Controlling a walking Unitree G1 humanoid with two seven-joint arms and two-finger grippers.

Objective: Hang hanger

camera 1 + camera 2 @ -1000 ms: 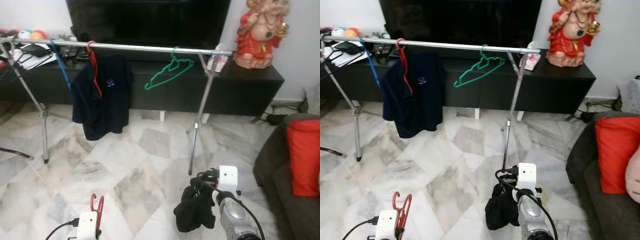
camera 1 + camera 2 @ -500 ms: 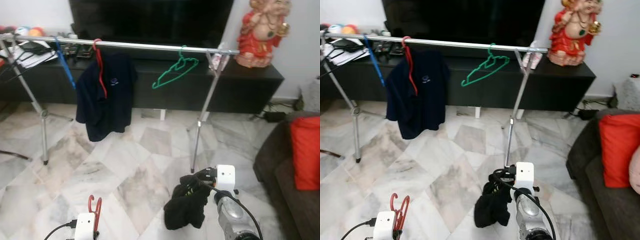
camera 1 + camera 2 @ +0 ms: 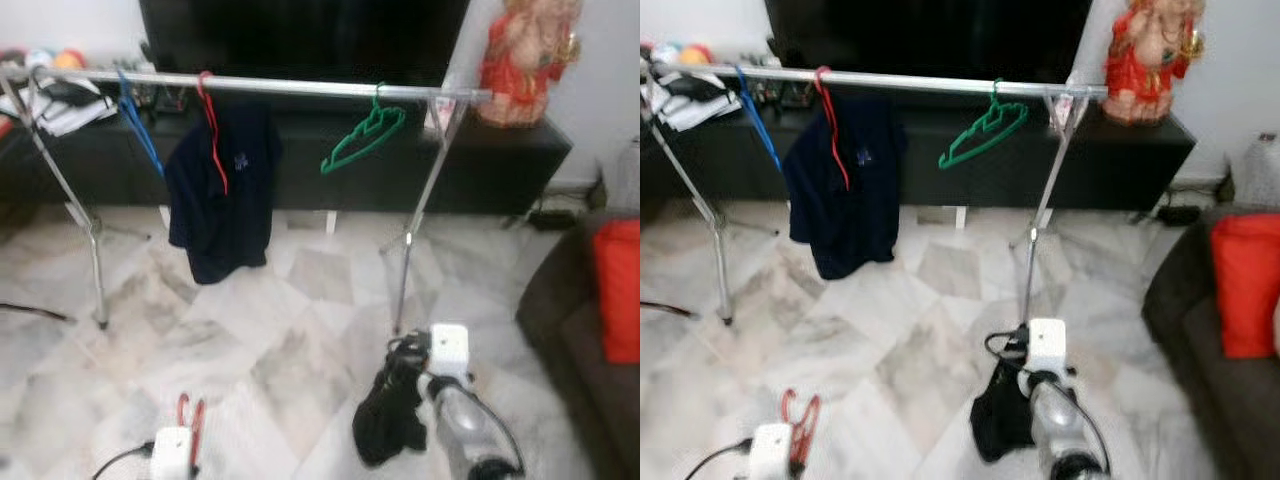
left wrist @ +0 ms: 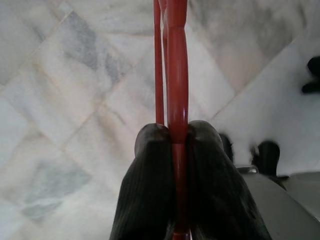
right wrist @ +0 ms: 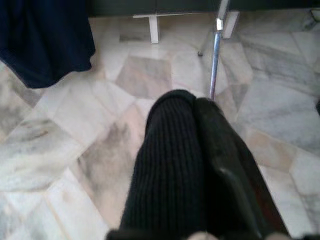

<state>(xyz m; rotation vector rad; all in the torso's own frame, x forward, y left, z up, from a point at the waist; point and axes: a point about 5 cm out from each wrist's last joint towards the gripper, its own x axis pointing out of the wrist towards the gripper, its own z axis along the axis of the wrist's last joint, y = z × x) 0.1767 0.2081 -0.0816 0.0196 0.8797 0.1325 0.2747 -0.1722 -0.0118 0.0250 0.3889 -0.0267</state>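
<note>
Pale marble-tiled floor (image 3: 250,330), grey veining. Long low black TV cabinet (image 3: 520,165) against the wall, dark screen (image 3: 300,35) above it. Red and gold seated figurine (image 3: 525,60) on the cabinet's right end. Dark grey sofa (image 3: 570,340) at right edge, red cushion (image 3: 618,290) on it. Papers and coloured balls (image 3: 55,60) at far left, blurred.
</note>
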